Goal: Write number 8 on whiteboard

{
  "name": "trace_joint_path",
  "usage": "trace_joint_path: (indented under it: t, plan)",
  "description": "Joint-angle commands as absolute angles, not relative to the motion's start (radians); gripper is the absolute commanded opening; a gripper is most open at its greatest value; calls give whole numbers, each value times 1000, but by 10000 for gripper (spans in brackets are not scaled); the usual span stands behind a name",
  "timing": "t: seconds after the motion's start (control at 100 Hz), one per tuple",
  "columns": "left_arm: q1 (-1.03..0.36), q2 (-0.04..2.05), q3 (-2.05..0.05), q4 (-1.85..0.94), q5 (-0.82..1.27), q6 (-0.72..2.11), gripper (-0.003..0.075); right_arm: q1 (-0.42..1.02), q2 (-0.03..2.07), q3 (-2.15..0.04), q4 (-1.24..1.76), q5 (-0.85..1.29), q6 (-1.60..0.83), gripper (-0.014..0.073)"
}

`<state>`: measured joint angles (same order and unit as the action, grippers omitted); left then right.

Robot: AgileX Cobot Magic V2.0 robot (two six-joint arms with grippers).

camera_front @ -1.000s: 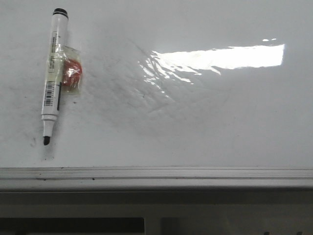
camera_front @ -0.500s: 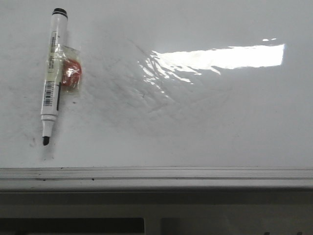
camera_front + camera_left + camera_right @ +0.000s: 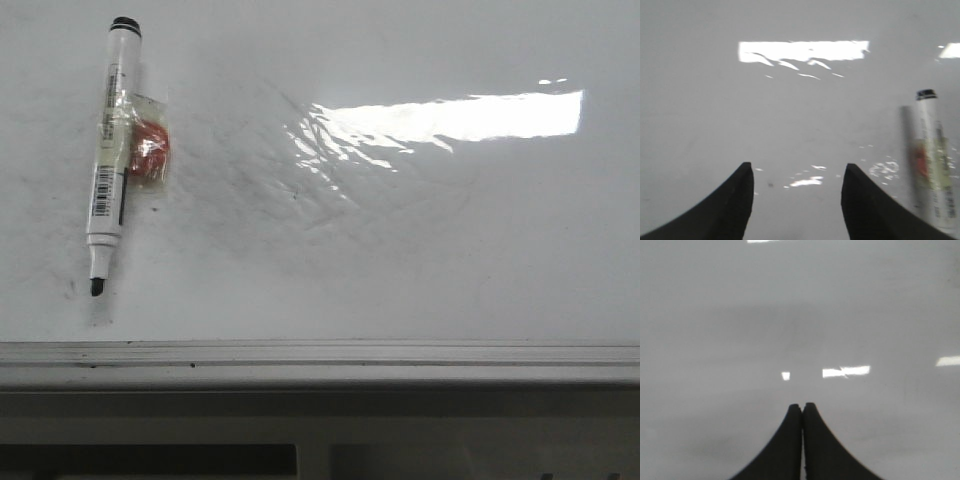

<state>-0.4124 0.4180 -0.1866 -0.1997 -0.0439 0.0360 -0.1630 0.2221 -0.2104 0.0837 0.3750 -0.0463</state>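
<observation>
A: Where do we see the marker (image 3: 110,155)?
B: Uncapped on the whiteboard (image 3: 400,260), far left, tip toward the frame; red bit taped alongside.
A: Our pincers?
B: Left pincer (image 3: 796,172) gapes wide near it; right pincer (image 3: 802,406) pressed together, holding nothing.
</observation>
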Motion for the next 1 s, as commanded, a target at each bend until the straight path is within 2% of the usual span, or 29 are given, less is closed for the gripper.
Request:
trace_joint_path:
  t: [0.0, 0.2, 0.37, 0.64, 0.86, 0.93, 0.99]
  plan:
    - [-523, 494, -223, -247, -187, 34, 367, -163, 240, -245, 88, 305, -60, -64]
    - [-760, 676, -230, -254, -361, 34, 367, -163, 240, -245, 88, 305, -60, -64]
    - [-873, 814, -253, -327, -468, 34, 367, -163, 240, -245, 88, 307, -60, -64]
    - [-902, 993, -293, -344, -522, 34, 367, -163, 240, -245, 88, 315, -60, -64]
    - [-902, 1051, -296, -386, -557, 34, 363, -163, 240, -245, 88, 317, -60, -64]
    - [-902, 1061, -296, -386, -554, 34, 330, -163, 240, -245, 88, 324, -60, -64]
    - [-902, 1075, -296, -388, -552, 34, 268, -163, 240, -245, 88, 327, -60, -64]
